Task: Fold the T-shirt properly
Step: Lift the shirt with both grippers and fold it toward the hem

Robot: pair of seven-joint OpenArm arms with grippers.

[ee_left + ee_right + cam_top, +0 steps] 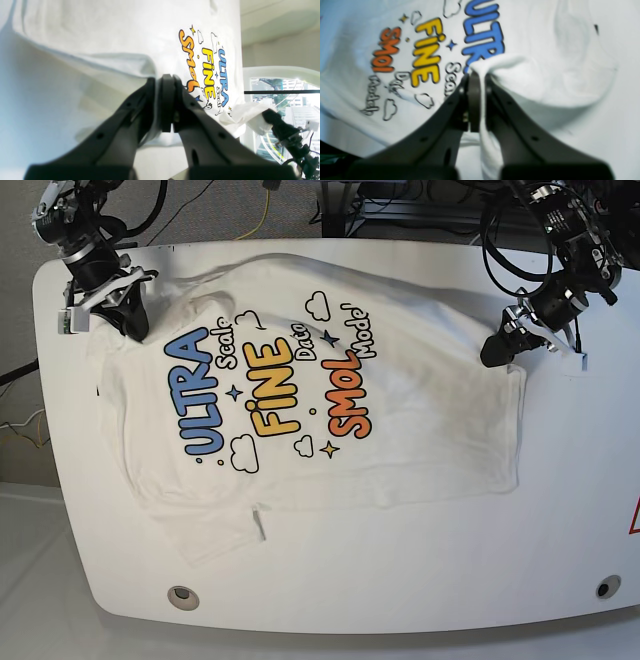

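The white T-shirt lies spread on the table, print up, with blue "ULTRA", yellow "FINE" and orange "SMOL". Its collar end is at the left and its hem at the right. My right gripper is shut on a bunched fold of cloth at the far-left shoulder; in the right wrist view this fold sits next to the blue letters. My left gripper is shut on the hem edge at the far right; in the left wrist view a fold of cloth is pinched between its pads.
The white table has rounded corners and a round fitting at each front corner. One sleeve lies flat at the front left. Cables and grey floor lie beyond the back edge.
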